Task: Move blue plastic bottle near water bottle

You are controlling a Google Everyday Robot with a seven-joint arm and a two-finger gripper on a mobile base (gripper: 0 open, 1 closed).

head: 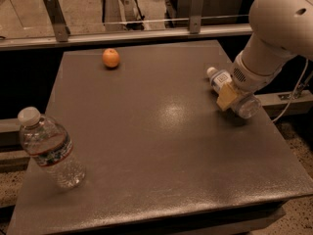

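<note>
While tilted, pale-blue bottle [220, 79] in hand [232, 98].

The claw [229, 96] sits at the counter's [146, 146] right side, over the blue plastic bottle [220, 78], whose middle is hidden behind it; the arm [283, 28] runs off the top right corner, and the bottle's label print is too small to read

The matt, grainy desk [161, 151] is catching a faint sheen; the water bottle [49, 148] is glinting, clear ridged plastic; the smooth gripper [229, 98] is sitting at the frosted blue plastic bottle [218, 78].
</note>
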